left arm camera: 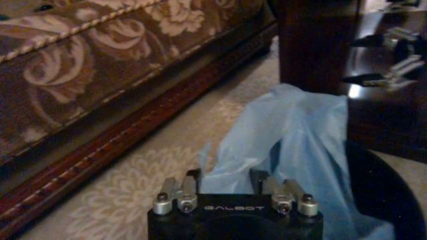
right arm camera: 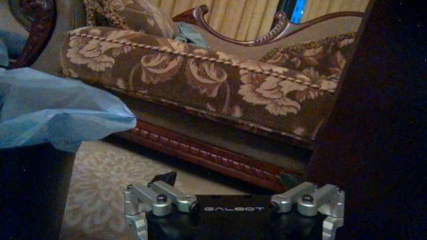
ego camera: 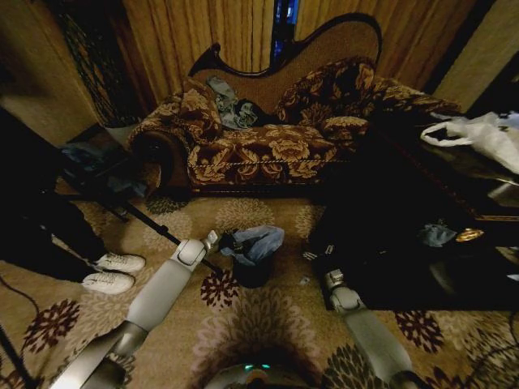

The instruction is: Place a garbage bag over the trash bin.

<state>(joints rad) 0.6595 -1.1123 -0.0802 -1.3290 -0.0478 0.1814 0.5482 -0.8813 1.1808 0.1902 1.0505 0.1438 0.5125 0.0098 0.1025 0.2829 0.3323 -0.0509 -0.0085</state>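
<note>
Left gripper closing on the bag at the bin's left rim

On the carpet before the sofa (ego camera: 268, 150), the left gripper (left arm camera: 227, 186) is closing on the bag's (ego camera: 258, 241) near edge; the film stretches away from it, rightward over the bin (ego camera: 251, 271). The right gripper (right arm camera: 230, 192), spread wide and empty, waits beyond the bin's right side, farther off. One bag, one bin.
</note>
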